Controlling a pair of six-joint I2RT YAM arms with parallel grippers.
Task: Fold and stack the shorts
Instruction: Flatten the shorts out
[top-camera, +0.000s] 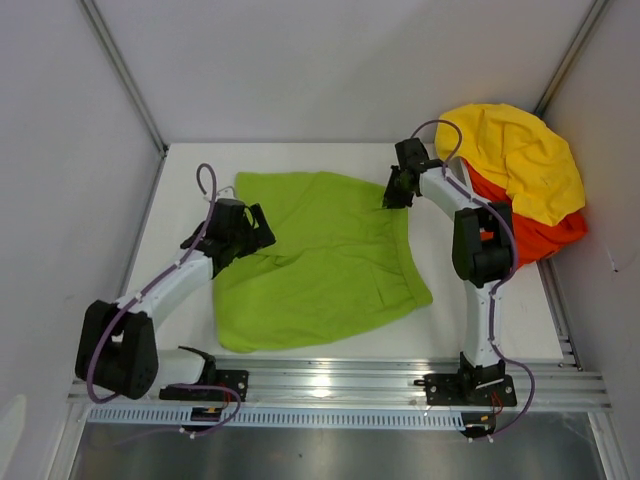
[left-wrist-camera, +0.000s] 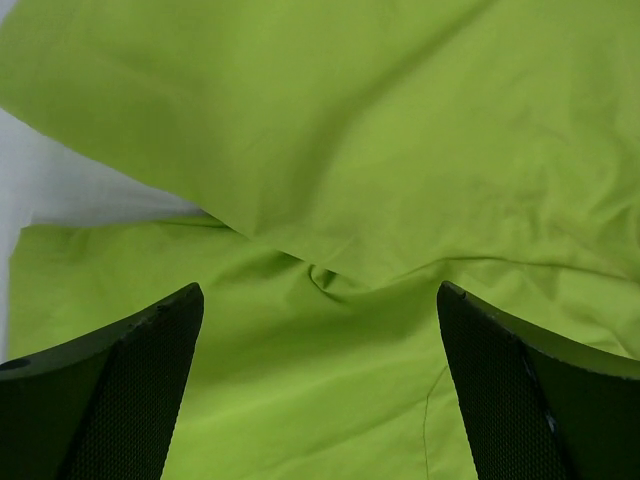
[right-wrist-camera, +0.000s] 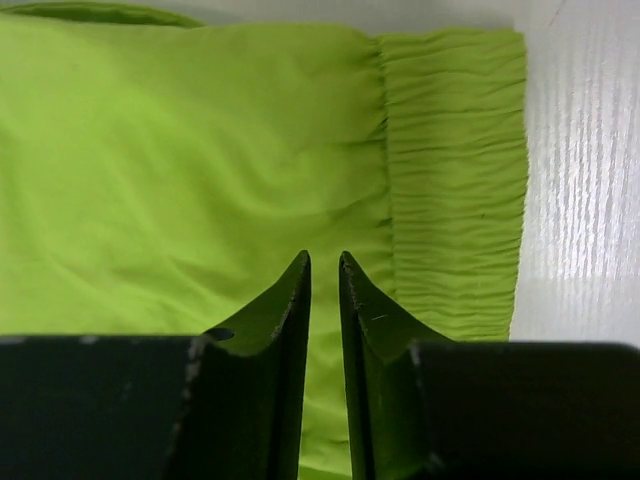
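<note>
The lime-green shorts (top-camera: 320, 260) lie spread flat in the middle of the white table (top-camera: 190, 170). My left gripper (top-camera: 262, 234) hangs wide open over their left edge, near the crotch fold (left-wrist-camera: 325, 275), and its fingers (left-wrist-camera: 130, 380) hold nothing. My right gripper (top-camera: 392, 200) is down on the far right corner, just inside the ribbed waistband (right-wrist-camera: 455, 180). Its jaws are closed to a narrow slit (right-wrist-camera: 324, 262) with green cloth in it. The orange-red shorts (top-camera: 530, 235) lie bunched at the right wall, half hidden under a yellow cloth (top-camera: 520, 160).
White walls close in the table on the left, back and right. A metal rail (top-camera: 340, 375) with both arm bases runs along the near edge. Bare table shows right of the waistband (right-wrist-camera: 580, 150) and left of the green shorts (left-wrist-camera: 60, 185).
</note>
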